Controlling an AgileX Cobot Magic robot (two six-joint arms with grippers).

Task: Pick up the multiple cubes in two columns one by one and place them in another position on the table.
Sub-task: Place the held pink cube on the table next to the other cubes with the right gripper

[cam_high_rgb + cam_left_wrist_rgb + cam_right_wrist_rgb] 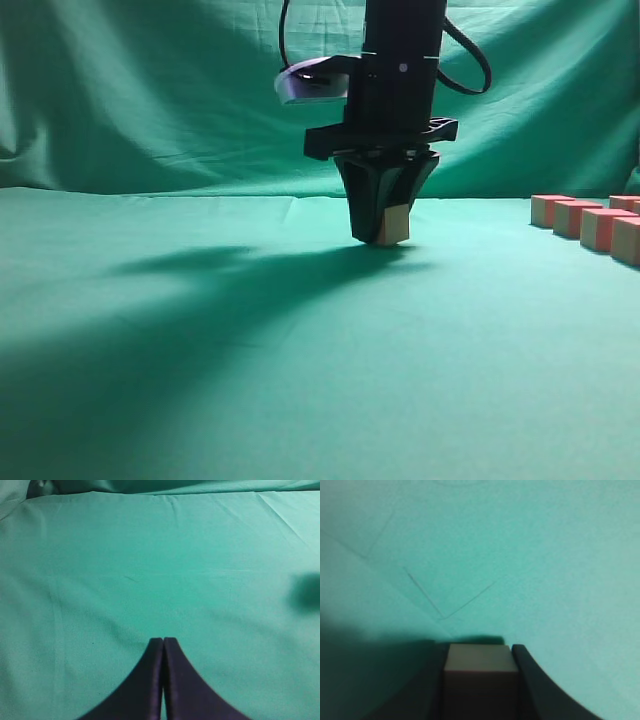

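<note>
While your right jaws clamp the cube (394, 226) low at frame centre, releasing before it meets the bench (300, 380) could tumble it; left jaws are closed, empty.

One pale tan cube (393, 226) is held in the right jaws low over the middle of the green surface (200, 380), while several more pinkish-red and tan cubes (590, 222) stand in rows at its right edge.

table (250, 380) open left, front; cubes (590, 222) block far right.
</note>
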